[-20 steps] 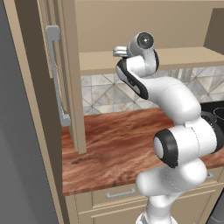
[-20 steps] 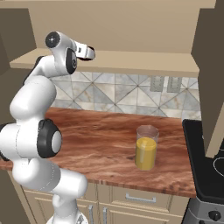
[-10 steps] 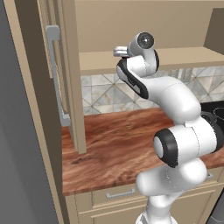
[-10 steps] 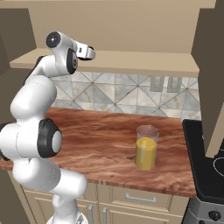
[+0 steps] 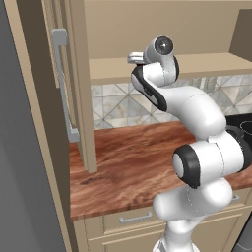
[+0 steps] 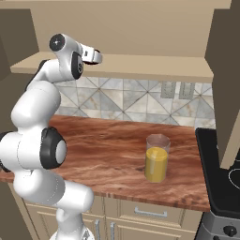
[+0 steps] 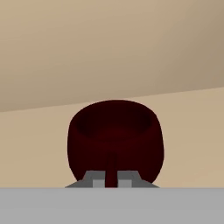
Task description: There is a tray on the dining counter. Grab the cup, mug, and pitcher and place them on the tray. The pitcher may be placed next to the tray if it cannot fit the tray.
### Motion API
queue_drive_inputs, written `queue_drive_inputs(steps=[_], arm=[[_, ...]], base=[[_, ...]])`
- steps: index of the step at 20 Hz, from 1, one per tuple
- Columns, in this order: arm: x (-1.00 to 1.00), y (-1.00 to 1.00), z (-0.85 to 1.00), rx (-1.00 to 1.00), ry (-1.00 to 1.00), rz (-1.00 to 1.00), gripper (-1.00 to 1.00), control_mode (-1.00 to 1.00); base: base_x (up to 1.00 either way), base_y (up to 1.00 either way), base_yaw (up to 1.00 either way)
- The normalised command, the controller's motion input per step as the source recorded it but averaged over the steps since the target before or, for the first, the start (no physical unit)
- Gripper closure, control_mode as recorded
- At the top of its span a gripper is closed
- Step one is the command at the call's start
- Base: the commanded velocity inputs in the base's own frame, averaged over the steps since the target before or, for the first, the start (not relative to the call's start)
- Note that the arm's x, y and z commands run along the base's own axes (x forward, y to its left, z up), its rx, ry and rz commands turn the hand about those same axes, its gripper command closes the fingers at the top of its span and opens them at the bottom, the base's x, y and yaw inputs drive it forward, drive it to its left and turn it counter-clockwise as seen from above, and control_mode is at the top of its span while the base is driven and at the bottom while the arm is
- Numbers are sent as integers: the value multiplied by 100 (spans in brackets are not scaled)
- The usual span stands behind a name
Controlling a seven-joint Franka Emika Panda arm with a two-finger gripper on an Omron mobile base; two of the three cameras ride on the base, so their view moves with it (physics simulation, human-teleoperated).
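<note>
The hand (image 7: 112,183) is up on the beige shelf (image 6: 154,72), pinched shut on the handle of the squat dark maroon mug (image 7: 115,140) sitting there. Below is a reddish-brown wood-grain surface (image 6: 108,150) with a grey diamond-tile backsplash (image 6: 131,101). The tall clear glass pitcher of orange-yellow liquid (image 6: 156,158) stands on it, near the black stovetop (image 6: 220,183). Beige cabinets (image 5: 78,88) all around.

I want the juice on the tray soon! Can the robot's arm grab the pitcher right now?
Probably not yet. The tool is up at the shelf, shut on the mug. The pitcher stands in the open on the counter, nothing blocking it.
</note>
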Motion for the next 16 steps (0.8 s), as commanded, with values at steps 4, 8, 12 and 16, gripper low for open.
queue_drive_inputs(steps=[4,8,12,16], arm=[[0,0,0,0,0,0,100,-100],[0,0,2,0,1,0,100,-100],[0,0,15,0,0,0,100,-100],[3,0,17,0,1,0,100,-100]], base=[[0,0,0],[0,0,0],[0,0,0],[0,0,0]])
